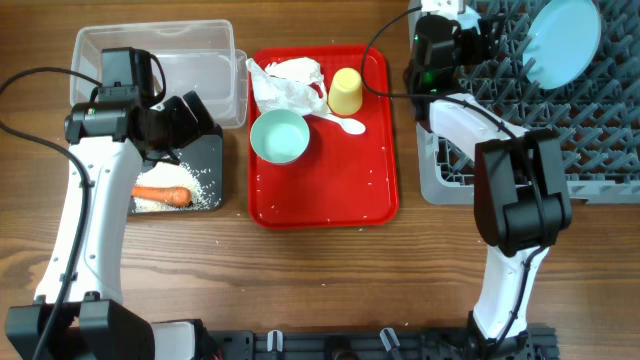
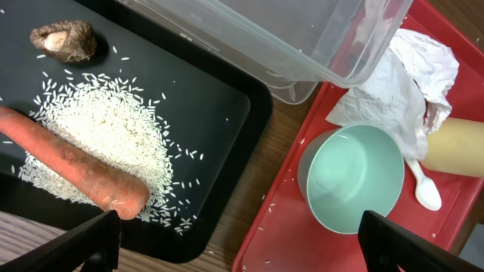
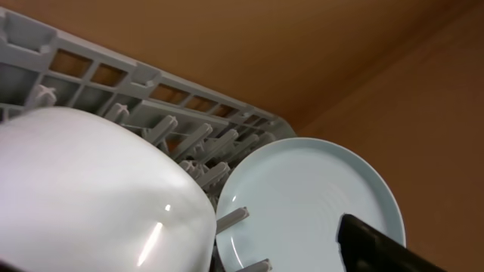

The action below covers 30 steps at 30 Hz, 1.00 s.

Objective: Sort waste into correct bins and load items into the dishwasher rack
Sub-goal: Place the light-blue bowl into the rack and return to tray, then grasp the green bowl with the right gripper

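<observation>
The black bin (image 1: 205, 150) holds a carrot piece (image 2: 76, 170), rice (image 2: 98, 136) and a brown lump (image 2: 64, 39). The clear bin (image 1: 160, 60) stands behind it. My left gripper (image 2: 242, 249) is open and empty over the gap between the black bin and the red tray. On the tray lie napkins (image 1: 285, 85), a bowl (image 1: 279, 135), a yellow cup (image 1: 345, 91) and a white spoon (image 1: 345, 124). The plate (image 1: 565, 40) stands upright in the dishwasher rack (image 1: 600, 130). My right gripper (image 1: 490, 45) is open inside the rack, beside a second bowl (image 3: 91, 196) that hides one finger.
The red tray (image 1: 330, 200) sits between the bins and the rack, with stray rice grains on it. The right arm's cable runs over the tray's far right corner. Bare wooden table lies in front.
</observation>
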Each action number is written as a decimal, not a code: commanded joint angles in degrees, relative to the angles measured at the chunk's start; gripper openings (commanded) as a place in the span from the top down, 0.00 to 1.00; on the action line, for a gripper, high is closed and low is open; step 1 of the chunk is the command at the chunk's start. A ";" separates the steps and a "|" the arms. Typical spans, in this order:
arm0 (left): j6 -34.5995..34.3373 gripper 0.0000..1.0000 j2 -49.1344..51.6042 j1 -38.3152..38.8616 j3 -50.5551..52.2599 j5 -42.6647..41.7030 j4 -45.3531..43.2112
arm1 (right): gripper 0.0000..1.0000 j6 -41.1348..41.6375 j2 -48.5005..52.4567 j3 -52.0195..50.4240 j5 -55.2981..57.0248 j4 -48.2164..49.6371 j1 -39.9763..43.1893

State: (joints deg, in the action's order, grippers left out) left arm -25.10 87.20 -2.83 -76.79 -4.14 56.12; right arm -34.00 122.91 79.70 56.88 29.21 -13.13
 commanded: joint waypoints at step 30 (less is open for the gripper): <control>0.72 0.00 -0.42 0.09 -0.76 0.79 -0.15 | 0.25 73.85 -13.05 -1.62 -64.04 -49.66 -22.40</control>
State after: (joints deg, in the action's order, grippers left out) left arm -25.10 87.20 -2.83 -76.79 -4.14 56.12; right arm 32.23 104.97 78.96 -2.68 -20.36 -34.30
